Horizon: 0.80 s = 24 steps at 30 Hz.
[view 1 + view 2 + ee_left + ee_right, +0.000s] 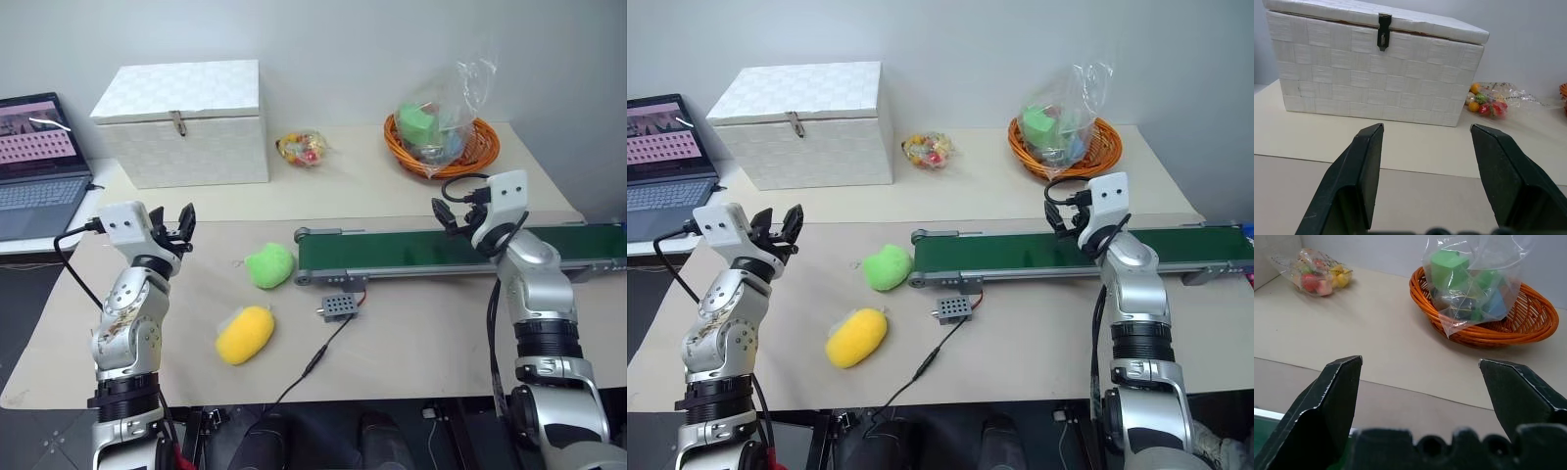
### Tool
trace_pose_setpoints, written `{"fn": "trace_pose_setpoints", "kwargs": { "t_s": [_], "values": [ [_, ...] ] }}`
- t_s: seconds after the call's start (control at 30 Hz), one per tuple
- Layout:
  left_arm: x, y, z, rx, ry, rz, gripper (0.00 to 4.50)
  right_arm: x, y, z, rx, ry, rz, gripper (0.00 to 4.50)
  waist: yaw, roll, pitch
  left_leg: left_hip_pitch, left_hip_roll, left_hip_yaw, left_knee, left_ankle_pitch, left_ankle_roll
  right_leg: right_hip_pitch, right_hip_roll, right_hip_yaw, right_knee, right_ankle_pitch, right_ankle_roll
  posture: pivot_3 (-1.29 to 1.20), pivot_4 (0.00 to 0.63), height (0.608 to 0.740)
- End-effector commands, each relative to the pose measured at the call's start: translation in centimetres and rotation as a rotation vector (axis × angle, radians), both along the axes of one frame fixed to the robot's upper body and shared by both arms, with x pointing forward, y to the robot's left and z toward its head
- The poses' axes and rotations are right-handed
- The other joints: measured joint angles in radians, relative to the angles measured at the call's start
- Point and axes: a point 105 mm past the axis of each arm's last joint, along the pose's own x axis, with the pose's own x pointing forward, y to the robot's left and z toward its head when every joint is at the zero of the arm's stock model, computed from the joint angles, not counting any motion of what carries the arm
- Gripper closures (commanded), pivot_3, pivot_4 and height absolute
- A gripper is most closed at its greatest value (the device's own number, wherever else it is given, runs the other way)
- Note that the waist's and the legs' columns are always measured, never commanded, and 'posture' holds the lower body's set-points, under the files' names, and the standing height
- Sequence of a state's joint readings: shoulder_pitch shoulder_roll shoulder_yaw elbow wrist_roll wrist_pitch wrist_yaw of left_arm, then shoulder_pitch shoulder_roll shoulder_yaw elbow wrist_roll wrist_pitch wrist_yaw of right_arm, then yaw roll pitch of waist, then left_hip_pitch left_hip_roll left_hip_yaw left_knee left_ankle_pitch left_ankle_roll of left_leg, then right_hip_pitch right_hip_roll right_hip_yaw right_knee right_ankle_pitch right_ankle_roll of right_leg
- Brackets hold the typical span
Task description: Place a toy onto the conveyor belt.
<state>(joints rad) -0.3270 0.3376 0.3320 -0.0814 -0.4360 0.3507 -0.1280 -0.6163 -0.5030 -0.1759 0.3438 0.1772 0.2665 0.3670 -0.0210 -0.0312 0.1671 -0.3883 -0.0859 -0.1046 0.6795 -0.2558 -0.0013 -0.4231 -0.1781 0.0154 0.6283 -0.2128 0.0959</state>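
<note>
Both arms are raised and nothing is gripped yet, so I judge the step in hand to be the reach for a toy. My left end effector (182, 227) has its two black fingers spread wide with nothing between them, and it points toward the white woven box (186, 119) at the back of the surface (411, 333). My right end effector (1062, 221) is open wider and empty, hovering above the conveyor belt (460, 251) and facing the orange basket (1087, 157).

To do this well, I would use the left arm, since both toys lie on its side. The green plush toy (269, 265) sits just beside the near end of the belt; the yellow plush toy (245, 334) lies nearer to me. I would come down over the green one from above, close across its narrow middle, and lift it before moving sideways, so it does not drag into the belt's frame. I also need to stay clear of the small grey box (338, 307) and its cable.

The belt is a long, narrow, flat strip of dark green in a grey-black metal frame, with a roller at its near end. It runs across the surface to its right edge, and nothing lies on it.
</note>
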Motion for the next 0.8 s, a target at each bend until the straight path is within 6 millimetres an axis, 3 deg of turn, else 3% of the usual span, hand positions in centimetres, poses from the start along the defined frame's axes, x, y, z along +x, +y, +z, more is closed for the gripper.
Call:
{"fn": "trace_pose_setpoints", "kwargs": {
  "t_s": [0.03, 0.07, 0.13, 0.2, 0.27, 0.33, 0.53, 0.63, 0.7, 0.8],
  "values": [
    [-0.2, -0.5, 1.2, 0.044, -0.039, -0.009, 1.48, -0.2, 1.1, 1.4, -0.045, -0.051, 0.057, 0.00, 0.000, 0.000, 0.000, 0.000, 0.000, 0.000, 0.000, 0.000, 0.000, 0.000, 0.000, 0.000, 0.000, 0.000, 0.000, 0.00, 0.150, 0.738],
    [0.0, -0.7, 1.0, 0.038, -0.032, -0.017, 1.48, -1.5, 5.1, 1.7, -0.106, -0.051, 0.283, 0.00, -0.001, 0.000, 0.000, 0.000, 0.000, 0.000, 0.000, 0.000, 0.000, 0.000, 0.000, 0.000, 0.000, 0.000, 0.000, 0.00, 0.150, 0.738],
    [0.1, -0.9, 0.8, 0.029, -0.021, -0.021, 1.48, -6.7, 11.9, 1.8, -0.188, -0.041, 0.745, 0.00, -0.003, 0.000, 0.000, 0.000, 0.000, 0.000, 0.000, 0.000, 0.000, 0.000, 0.000, 0.000, 0.000, 0.000, 0.000, 0.00, 0.150, 0.738],
    [0.1, -0.9, 0.8, 0.034, -0.018, -0.021, 1.48, -11.0, 14.2, 2.1, -0.194, -0.016, 1.023, 0.00, -0.009, 0.000, 0.000, -0.001, 0.002, 0.000, -0.001, 0.000, 0.000, -0.001, 0.001, -0.001, -0.001, 0.000, 0.000, 0.00, 0.150, 0.738],
    [0.2, -1.0, 0.8, 0.038, -0.017, -0.027, 1.48, -14.0, 14.7, 2.6, -0.182, 0.012, 1.200, 0.00, -0.008, 0.000, 0.000, -0.001, 0.002, -0.002, -0.001, -0.001, 0.001, 0.000, 0.001, -0.001, -0.002, 0.000, 0.000, 0.00, 0.150, 0.738],
    [0.2, -1.1, 0.8, 0.040, -0.017, -0.031, 1.48, -15.5, 14.8, 2.8, -0.176, 0.031, 1.284, 0.00, 0.001, 0.000, 0.000, -0.001, 0.001, -0.002, 0.002, -0.002, 0.003, 0.002, 0.001, -0.001, -0.003, 0.000, 0.001, 0.00, 0.150, 0.738],
    [-0.5, -1.3, 0.9, 0.069, -0.010, -0.054, 1.48, -15.7, 14.8, 3.1, -0.182, 0.051, 1.310, 0.00, 0.007, 0.000, 0.000, 0.002, 0.001, -0.001, 0.001, -0.002, 0.003, 0.003, 0.001, -0.001, -0.003, 0.002, 0.001, 0.00, 0.150, 0.738],
    [-2.6, -1.1, -0.4, -0.251, 0.070, -0.239, 1.48, -15.6, 15.1, 2.9, -0.186, 0.054, 1.307, 0.00, 0.004, 0.000, 0.000, 0.000, 0.001, -0.001, 0.000, -0.002, 0.003, 0.001, 0.001, -0.001, -0.003, 0.002, 0.001, 0.00, 0.150, 0.738],
    [-5.3, -0.1, -0.9, -0.449, 0.094, -0.363, 1.48, -15.7, 15.0, 2.8, -0.185, 0.055, 1.306, 0.00, -0.004, 0.000, 0.000, 0.000, 0.002, -0.001, 0.000, -0.002, 0.003, -0.001, 0.001, -0.001, -0.002, 0.002, 0.001, 0.00, 0.150, 0.738],
    [-8.9, 3.9, -2.2, -0.734, 0.092, -0.337, 1.48, -15.7, 14.7, 2.5, -0.185, 0.065, 1.293, 0.00, -0.013, 0.000, 0.000, 0.000, 0.004, -0.001, 0.000, -0.002, 0.003, -0.002, 0.001, -0.001, -0.002, 0.002, 0.001, 0.00, 0.150, 0.738]
  ]
}}
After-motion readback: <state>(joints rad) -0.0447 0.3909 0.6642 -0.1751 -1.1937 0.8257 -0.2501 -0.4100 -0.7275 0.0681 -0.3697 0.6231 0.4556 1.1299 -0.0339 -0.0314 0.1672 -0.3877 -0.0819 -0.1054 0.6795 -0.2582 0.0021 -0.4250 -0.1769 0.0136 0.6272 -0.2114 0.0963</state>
